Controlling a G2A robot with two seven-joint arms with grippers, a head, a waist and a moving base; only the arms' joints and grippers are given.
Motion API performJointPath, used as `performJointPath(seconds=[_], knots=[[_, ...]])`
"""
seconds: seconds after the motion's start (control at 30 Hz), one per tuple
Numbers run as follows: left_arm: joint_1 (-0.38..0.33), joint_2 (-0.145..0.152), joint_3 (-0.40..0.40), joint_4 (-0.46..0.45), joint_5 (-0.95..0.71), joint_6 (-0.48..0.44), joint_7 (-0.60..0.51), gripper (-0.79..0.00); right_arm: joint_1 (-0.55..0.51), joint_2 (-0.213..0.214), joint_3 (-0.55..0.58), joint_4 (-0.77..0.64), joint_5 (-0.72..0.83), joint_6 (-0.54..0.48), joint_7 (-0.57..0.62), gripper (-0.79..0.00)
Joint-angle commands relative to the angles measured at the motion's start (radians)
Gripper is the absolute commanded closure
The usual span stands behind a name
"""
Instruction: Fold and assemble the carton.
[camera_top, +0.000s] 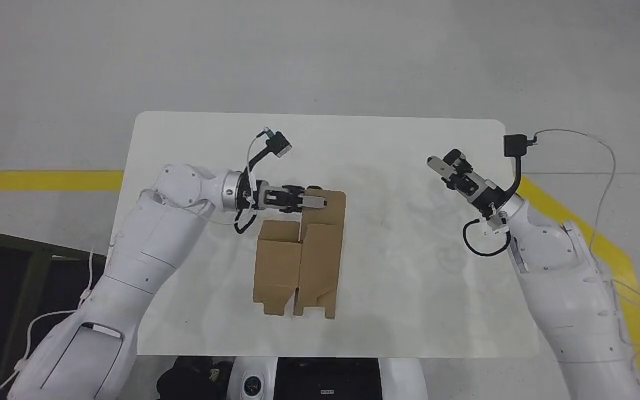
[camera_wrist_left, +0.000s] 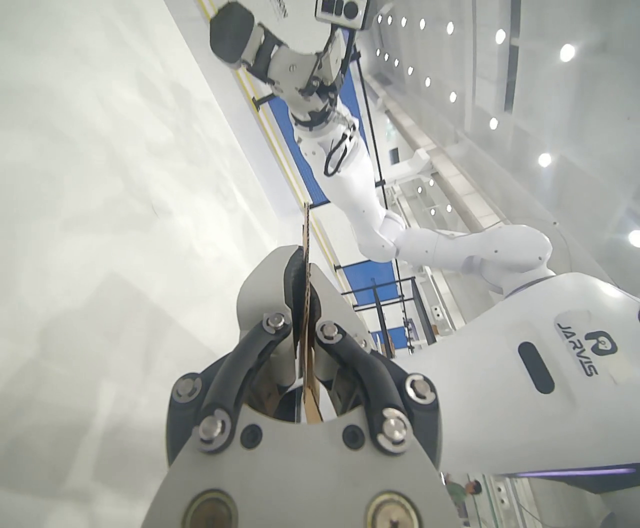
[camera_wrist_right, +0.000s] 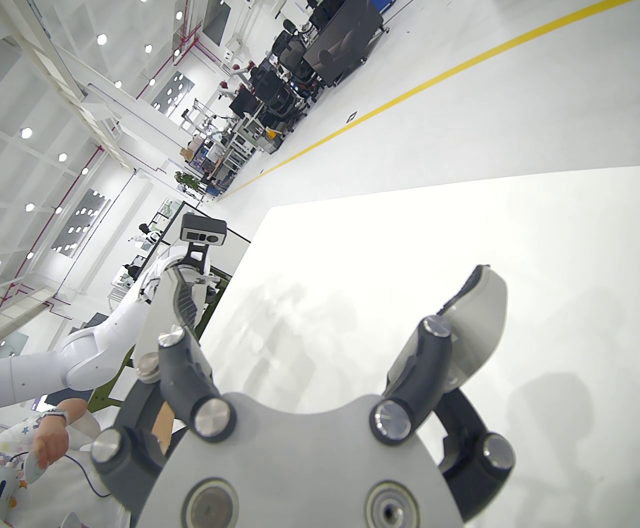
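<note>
- Top view: the flattened brown carton (camera_top: 300, 262) is held above the white table (camera_top: 420, 300), left of centre, with its flaps toward the robot.
- Left gripper (camera_top: 312, 201) is clamped tight on the carton's far edge.
- Right gripper (camera_top: 441, 164) hangs well apart over bare table, fingers spread wide.

The carton (camera_top: 300, 255) is held above the table (camera_top: 420, 290). The left gripper (camera_top: 312, 201) is at the carton's far edge, clamped on it. The right gripper (camera_top: 447, 163) hangs over the table well right of the carton, slightly farther back, fingers spread.
</note>
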Motion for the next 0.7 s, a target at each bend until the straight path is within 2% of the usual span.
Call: performJointPath(seconds=[0.0,0.13,0.27,0.67], knots=[[-0.028,-0.004,0.024,0.007,0.019,0.018,-0.016,0.0,0.0,0.0,0.0,0.0,0.0,0.0,0.0,-0.785],[-0.078,-0.015,0.073,0.04,0.031,0.036,-0.033,0.0,0.0,0.0,0.0,0.0,0.0,0.0,0.0,-0.785],[-0.125,-0.035,0.11,0.116,0.0,0.032,-0.024,0.0,0.0,0.0,0.0,0.0,0.0,0.0,0.0,-0.785],[-0.125,-0.035,0.11,0.116,0.0,0.032,-0.024,0.0,0.0,0.0,0.0,0.0,0.0,0.0,0.0,-0.785]])
